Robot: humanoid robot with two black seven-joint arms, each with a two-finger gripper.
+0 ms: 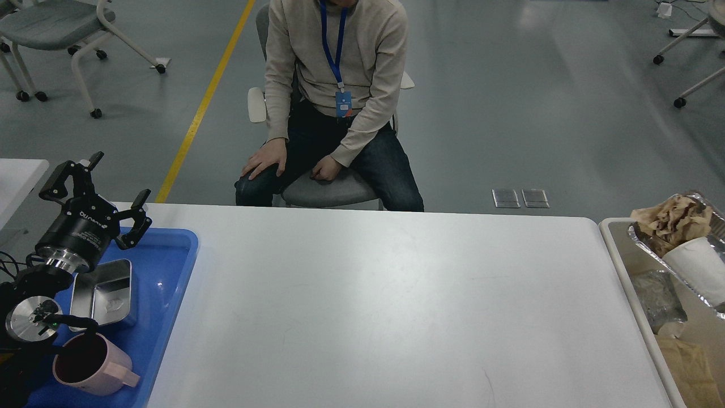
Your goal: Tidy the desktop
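Stretching across the middle of the room, the white table lies bare between a blue tray at its left end and a pale bin past its right edge.

The left gripper hangs above the far corner of the blue tray with its two fingers spread apart and nothing between them. On the tray sit a steel rectangular container and, nearer, a pink mug with its handle pointing right. Over the bin at the right, a foil tray holds a white paper cup and crumpled brown paper; the right gripper is out of sight. A person sits on a chair behind the table's far edge.
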